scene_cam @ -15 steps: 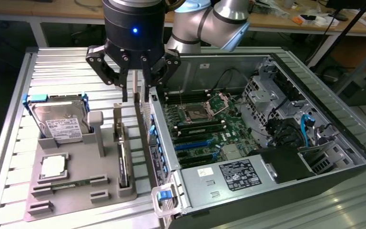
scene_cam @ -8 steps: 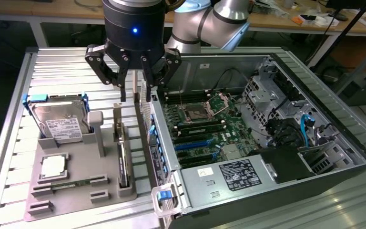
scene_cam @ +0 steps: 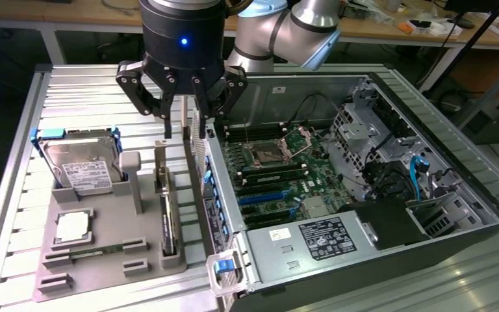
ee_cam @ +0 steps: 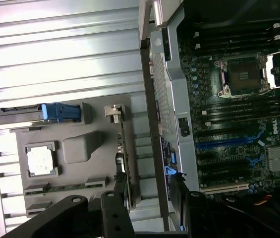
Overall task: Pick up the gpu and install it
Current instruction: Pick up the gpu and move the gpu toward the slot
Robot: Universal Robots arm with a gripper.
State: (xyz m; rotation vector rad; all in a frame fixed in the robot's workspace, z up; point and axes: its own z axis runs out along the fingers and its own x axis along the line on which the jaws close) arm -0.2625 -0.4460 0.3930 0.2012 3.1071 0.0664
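On the near end of the table (scene_cam: 11,214), a gray tray (scene_cam: 102,273) holds small parts. A thin green stick (scene_cam: 93,252) lies in it, and a square chip (scene_cam: 73,226) sits just behind. On the exterior view's right side of the tray, the gpu (scene_cam: 168,221) stands on its thin edge in a slot, not picked up. Behind the chip, a drive (scene_cam: 85,170) with blue rails stands in its own slot. Over the far end of the gpu hangs the gripper (scene_cam: 185,134). Its fingers (scene_cam: 167,123) are apart and hold nothing. Just beside the tray, on the exterior view's right, lies the open case (scene_cam: 483,214) with its board (scene_cam: 275,169). The arm (scene_cam: 293,26) rises behind.
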